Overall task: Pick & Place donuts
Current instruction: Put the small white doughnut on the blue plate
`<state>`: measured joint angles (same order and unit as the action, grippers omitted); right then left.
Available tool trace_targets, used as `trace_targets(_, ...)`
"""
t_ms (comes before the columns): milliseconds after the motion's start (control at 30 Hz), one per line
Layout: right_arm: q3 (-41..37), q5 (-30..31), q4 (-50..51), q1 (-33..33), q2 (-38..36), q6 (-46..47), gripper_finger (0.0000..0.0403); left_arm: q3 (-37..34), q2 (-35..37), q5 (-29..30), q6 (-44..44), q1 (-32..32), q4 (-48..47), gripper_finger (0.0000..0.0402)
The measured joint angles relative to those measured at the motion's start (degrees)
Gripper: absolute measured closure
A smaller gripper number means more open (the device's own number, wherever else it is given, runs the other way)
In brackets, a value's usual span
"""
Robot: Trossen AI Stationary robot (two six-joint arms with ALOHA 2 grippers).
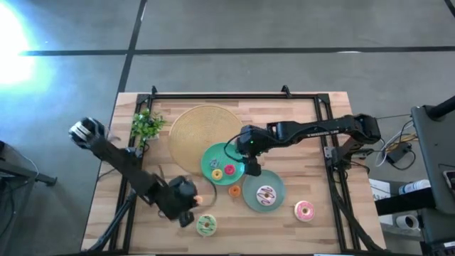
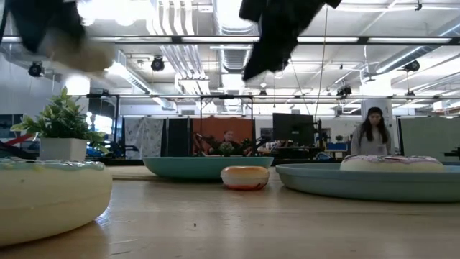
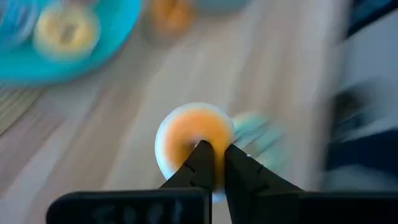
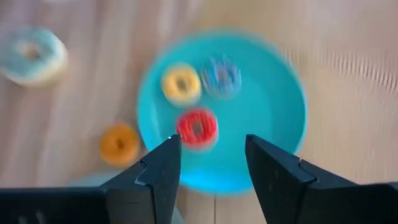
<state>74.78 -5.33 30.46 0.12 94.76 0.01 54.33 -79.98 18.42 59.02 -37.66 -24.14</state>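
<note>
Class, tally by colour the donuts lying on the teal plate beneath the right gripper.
Yellow donut: 1
Red donut: 1
Bluish striped donut: 1
Total: 3

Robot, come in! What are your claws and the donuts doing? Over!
Left gripper shut on orange donut near table's front. Right gripper open above teal plate holding three small donuts. Nothing in the way.
</note>
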Motion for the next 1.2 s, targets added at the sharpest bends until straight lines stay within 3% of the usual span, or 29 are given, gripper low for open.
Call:
trace_targets(167,0.0,-3.2,-7.18,1.24,-3.28,-3.44,0.0232,-7.37,11.07,-1.67,-3.42,5.25,21.64,0.0401)
trace_targets(267,0.22,-5.58,-10.7,1.66,-4.7,-3.23,0.0232,-10.09,14.56,-2.5,-5.4,8.08,28.42,0.0401)
trace_targets(467,1.47,-9.96,-10.65,1.98,-4.85,-3.71,0.0212,-10.78,16.16,-6.7,-8.77,12.91,29.27,0.0401)
trace_targets(600,1.73,-9.87,-10.72,3.35,-4.79,-10.87,0.0181,-10.23,16.17,-11.56,-9.62,17.08,30.01,0.0401)
trace_targets(700,1.73,-7.72,-11.85,4.63,-4.79,-16.58,0.0158,-10.1,15.67,-15.41,-9.72,21.12,30.14,0.0401)
trace_targets(833,1.73,-3.67,-12.96,5.22,-4.77,-16.97,0.0138,-10.1,15.67,-17.63,-10.02,24.12,31.0,0.0401)
trace_targets(1200,1.73,-3.6,-13.3,5.22,-4.74,-16.96,0.0148,-8.43,10.9,-23.84,-9.83,27.22,36.28,0.0401)
